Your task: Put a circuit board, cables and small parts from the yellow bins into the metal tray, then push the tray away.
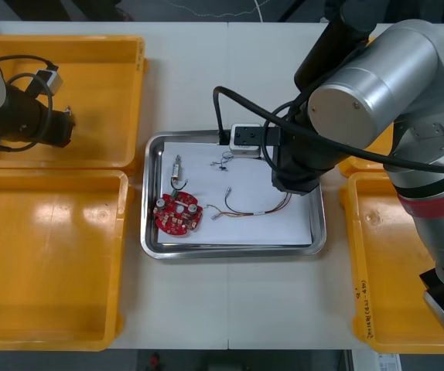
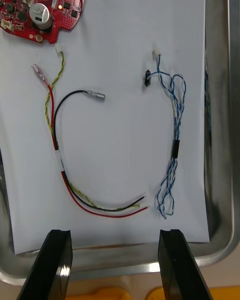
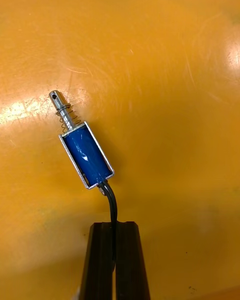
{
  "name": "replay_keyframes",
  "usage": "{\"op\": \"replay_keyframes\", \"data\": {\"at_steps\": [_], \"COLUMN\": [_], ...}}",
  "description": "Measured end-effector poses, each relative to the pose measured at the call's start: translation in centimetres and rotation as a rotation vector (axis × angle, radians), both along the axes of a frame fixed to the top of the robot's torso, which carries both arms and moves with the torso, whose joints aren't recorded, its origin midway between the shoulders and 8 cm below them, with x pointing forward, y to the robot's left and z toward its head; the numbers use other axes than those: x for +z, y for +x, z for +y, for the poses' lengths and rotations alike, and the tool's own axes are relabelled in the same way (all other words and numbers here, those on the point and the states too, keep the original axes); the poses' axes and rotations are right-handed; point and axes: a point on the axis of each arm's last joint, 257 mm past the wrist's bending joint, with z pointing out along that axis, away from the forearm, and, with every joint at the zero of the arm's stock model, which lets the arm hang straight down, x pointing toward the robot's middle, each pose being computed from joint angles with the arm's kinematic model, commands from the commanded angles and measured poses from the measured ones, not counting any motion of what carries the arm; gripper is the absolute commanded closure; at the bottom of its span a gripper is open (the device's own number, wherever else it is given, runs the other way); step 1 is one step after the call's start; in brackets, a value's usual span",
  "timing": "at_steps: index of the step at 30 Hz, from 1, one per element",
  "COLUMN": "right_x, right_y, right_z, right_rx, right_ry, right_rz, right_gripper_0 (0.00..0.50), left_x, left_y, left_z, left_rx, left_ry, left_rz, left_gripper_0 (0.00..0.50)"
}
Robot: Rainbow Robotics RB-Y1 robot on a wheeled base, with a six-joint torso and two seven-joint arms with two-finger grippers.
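Red circuit board [image 1: 178, 214] and cables [image 2: 173, 125] are lying in the metal tray [image 1: 230, 252], so the right gripper [image 2: 114, 232] is hovering there wide open, while farther back the left gripper [image 3: 114, 227] is pinching a small metal part [image 3: 86, 152] by its lead over a yellow bin [image 1: 106, 85], presumably tray-bound.

The place looks like an electronics lab or assembly workshop. A light table [image 1: 230, 309] carries yellow bins [image 1: 48, 263] along both side edges and, at its middle, a metal tray [image 1: 230, 250] holding a round red circuit board [image 1: 178, 214], loose cables [image 2: 176, 147] and a small metal part [image 1: 177, 171]. A silver robot arm [image 1: 384, 85] hangs over it.
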Motion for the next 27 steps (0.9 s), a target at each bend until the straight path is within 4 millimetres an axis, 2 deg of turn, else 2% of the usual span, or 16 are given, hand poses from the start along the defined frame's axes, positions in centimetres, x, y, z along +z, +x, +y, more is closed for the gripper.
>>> {"op": "replay_keyframes", "data": {"at_steps": [1,7,10,15,20,27], "right_x": [0.4,3.9,5.0,4.7,4.1,5.3], "right_y": [-0.2,-0.5,-0.9,-1.7,-2.0,-2.0], "right_z": [-0.2,0.2,0.1,-1.4,-3.6,-6.8], "right_rx": [-0.012,-0.127,-0.171,-0.262,-0.427,-0.593], "right_ry": [0.003,0.13,0.179,0.233,0.332,0.439], "right_rz": [0.0,-0.064,-0.088,-0.057,0.015,-0.013], "right_gripper_0": [0.0,0.0,0.0,0.0,0.0,0.0], "left_x": [0.0,0.0,0.1,0.4,1.8,2.4], "left_y": [0.0,-0.1,-0.1,-0.1,-1.2,-2.7], "left_z": [0.0,-0.1,-0.2,-0.1,0.1,1.3], "left_rx": [0.0,0.001,0.0,0.002,0.001,0.022], "left_ry": [0.0,-0.016,-0.025,-0.029,-0.042,-0.026], "left_rz": [0.0,-0.001,-0.003,-0.005,0.018,0.074], "left_gripper_0": [0.0,0.0,0.0,0.0,0.0,0.0]}}
